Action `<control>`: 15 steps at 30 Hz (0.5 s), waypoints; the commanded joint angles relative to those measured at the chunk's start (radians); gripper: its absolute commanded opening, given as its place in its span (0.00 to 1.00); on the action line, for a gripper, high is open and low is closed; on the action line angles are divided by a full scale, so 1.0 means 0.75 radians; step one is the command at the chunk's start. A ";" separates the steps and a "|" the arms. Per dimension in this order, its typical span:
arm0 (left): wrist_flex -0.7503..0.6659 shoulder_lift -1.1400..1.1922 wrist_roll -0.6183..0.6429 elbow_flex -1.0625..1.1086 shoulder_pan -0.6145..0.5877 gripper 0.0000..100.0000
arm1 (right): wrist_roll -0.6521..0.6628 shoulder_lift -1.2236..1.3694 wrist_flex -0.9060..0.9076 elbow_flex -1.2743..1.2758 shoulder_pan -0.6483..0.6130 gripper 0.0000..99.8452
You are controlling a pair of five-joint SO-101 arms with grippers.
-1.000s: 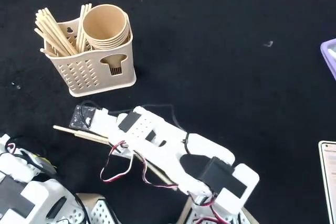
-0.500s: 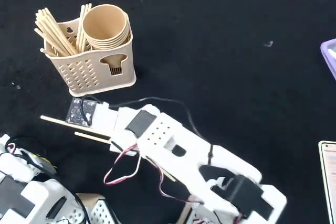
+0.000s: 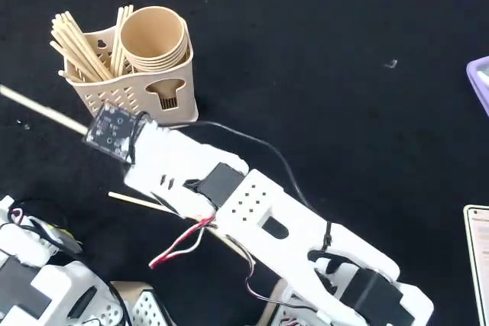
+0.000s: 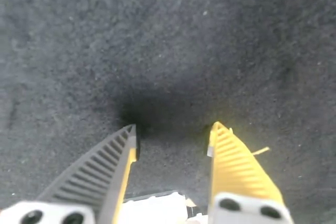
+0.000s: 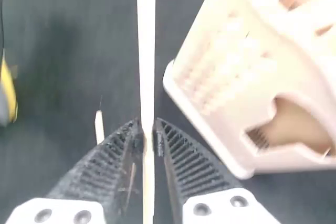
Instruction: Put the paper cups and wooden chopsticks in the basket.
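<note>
Chopstick (image 5: 145, 35) sticks straight out from the pinching fingers of the right claw (image 5: 147, 129), just beside the basket (image 5: 220, 77); the left claw (image 4: 170, 135) rests part open on the black table (image 4: 157, 35).

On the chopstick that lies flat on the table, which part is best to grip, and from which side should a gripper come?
Probably the bare end of the lying chopstick, which sticks out from under the right arm; the rest is covered. Come straight down, jaws across its length: it is thin and flat on the table.
</note>
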 commanded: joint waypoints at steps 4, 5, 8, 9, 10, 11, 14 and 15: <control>-0.063 0.014 0.016 0.021 0.019 0.22 | -0.100 -0.077 -0.262 -0.220 -0.012 0.01; -0.063 0.014 0.016 0.021 0.019 0.22 | -0.117 -0.077 -0.272 -0.255 0.004 0.01; -0.063 0.014 0.016 0.021 0.019 0.22 | -0.221 -0.069 -0.346 -0.357 0.057 0.01; -0.063 0.014 0.016 0.021 0.019 0.22 | -0.262 -0.064 -0.389 -0.379 0.090 0.01; -0.063 0.014 0.016 0.021 0.019 0.22 | -0.305 -0.064 -0.434 -0.388 0.121 0.01; -0.063 0.014 0.016 0.021 0.019 0.22 | -0.350 -0.064 -0.491 -0.386 0.149 0.01; -0.063 0.014 0.016 0.021 0.019 0.22 | -0.473 -0.062 -0.636 -0.369 0.229 0.01; -0.063 0.014 0.016 0.021 0.019 0.22 | -0.513 -0.062 -0.685 -0.365 0.241 0.01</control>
